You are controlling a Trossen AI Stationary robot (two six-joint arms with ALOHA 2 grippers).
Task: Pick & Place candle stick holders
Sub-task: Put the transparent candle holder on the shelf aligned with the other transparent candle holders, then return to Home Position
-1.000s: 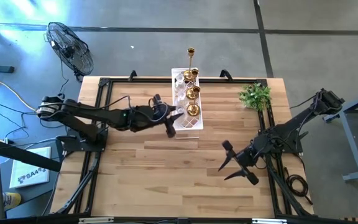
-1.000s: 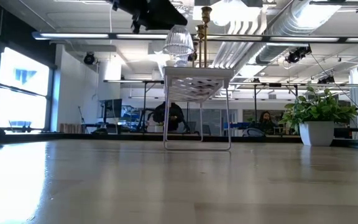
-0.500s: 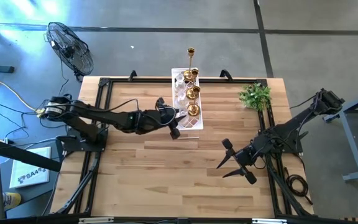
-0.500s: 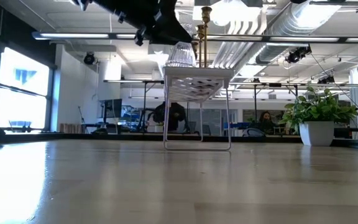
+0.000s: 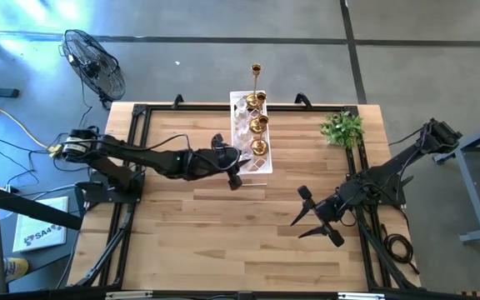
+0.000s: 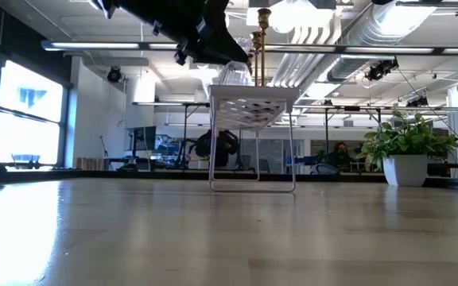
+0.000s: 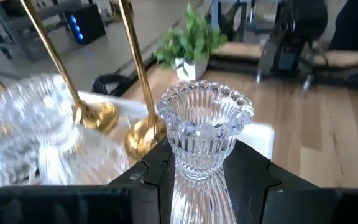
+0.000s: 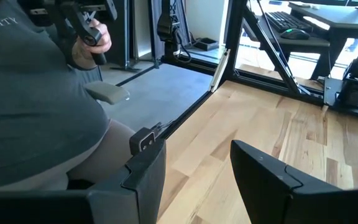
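Observation:
A clear glass candle stick holder (image 7: pixel 205 124) stands upright between the fingers of my left gripper (image 5: pixel 238 164), over the near end of the white lattice tray (image 5: pixel 262 167). It also shows in the low view (image 6: pixel 234 73), level with the tray's top (image 6: pixel 253 92). On the tray stand gold holders (image 5: pixel 259 123), one tall with a slim stem (image 5: pixel 257 79), and other glass ones (image 5: pixel 242 125). My right gripper (image 5: pixel 305 218) is open and empty above the table's right half. My left gripper pinches the glass holder's ribbed stem (image 7: pixel 194 186), just below its fluted cup, between its two fingers. The fingers come from the table's left, slanting a little down. The holder is upright; whether its foot touches the tray I cannot tell.
A small green plant (image 5: pixel 342 127) in a white pot stands at the table's far right. A fan (image 5: pixel 94 62) stands on the floor beyond the far left corner. A person in a grey shirt (image 8: pixel 36 93) shows in the right wrist view. Bare wood lies in front of the tray.
My left gripper has gone down, lowering the glass holder over the tray's near end to the level of the tray's top. The holder has stayed upright in the shut fingers.

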